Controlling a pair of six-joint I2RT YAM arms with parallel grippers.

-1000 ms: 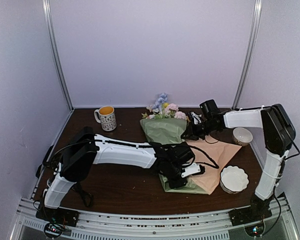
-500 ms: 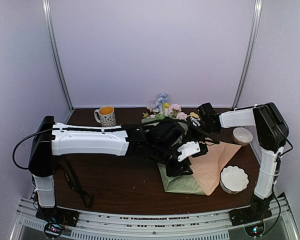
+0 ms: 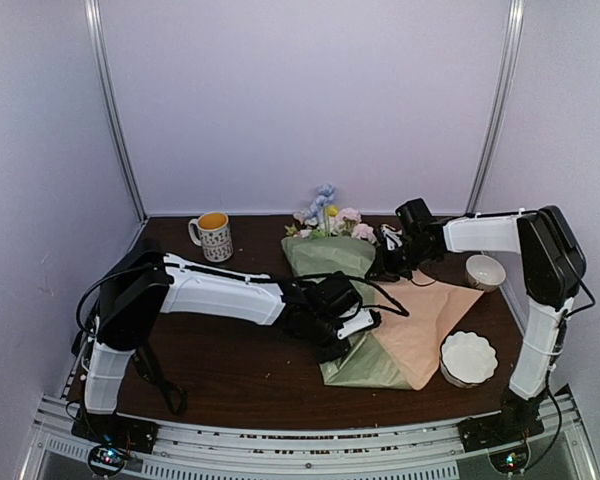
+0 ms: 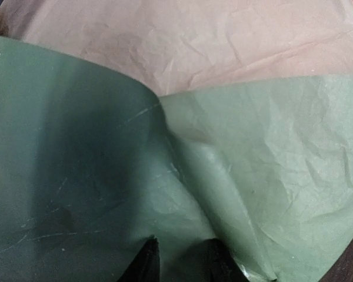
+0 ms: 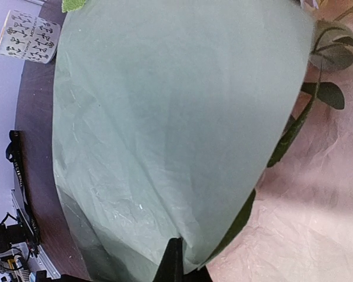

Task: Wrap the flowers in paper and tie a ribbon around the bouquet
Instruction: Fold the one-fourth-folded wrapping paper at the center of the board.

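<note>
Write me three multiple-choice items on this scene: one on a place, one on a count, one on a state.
1. Where on the table is the mug? A far left; B near right; C front centre.
2. How many bowls stand there? A one; B two; C three.
3. How does the paper lie? A flat, fully open; B folded green-side-out over the flowers, peach side bare at right; C rolled into a closed tube.
Key: 1 A, it stands by the back-left corner. 2 B, the far bowl and the near bowl. 3 B, blooms poke out beyond the green fold.
</note>
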